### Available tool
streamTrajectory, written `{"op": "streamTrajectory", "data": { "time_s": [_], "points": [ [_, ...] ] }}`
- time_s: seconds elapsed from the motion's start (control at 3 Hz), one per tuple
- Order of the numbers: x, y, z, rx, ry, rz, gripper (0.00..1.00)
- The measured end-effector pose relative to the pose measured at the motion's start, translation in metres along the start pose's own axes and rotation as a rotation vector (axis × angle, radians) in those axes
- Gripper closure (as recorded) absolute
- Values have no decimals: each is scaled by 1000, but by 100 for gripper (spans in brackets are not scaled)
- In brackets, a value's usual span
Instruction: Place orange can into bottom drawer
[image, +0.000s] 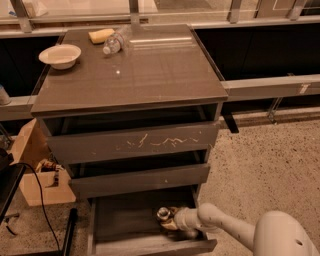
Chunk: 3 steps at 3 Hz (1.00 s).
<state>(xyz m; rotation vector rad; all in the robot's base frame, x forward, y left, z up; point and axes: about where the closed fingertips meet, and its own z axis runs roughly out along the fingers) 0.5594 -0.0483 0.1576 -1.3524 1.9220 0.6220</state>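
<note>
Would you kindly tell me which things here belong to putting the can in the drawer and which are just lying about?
Job in hand: small orange-and-white drink can with silver top; open grey-brown bottom drawer holding it; white gripper, down in that drawer beside the can.
Lying about: white bowl, clear plastic bottle and yellow sponge on the cabinet top; cardboard box beside the cabinet.

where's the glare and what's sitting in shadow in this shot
Camera view: glare streaks across the cabinet top near the clear bottle; the gap above the scratched drawer front lies in deep shadow; the bottom drawer is dim inside, where the claw is at the orange can, whose silver top catches a glint.
</note>
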Motion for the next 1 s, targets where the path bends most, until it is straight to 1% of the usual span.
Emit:
{"op": "streamTrajectory", "data": {
  "time_s": [0.33, 0.67, 1.0],
  "points": [
    [0, 0, 0, 0, 0, 0, 3],
    [0, 1, 1, -1, 0, 0, 0],
    [0, 1, 1, -1, 0, 0, 0]
  ]
}}
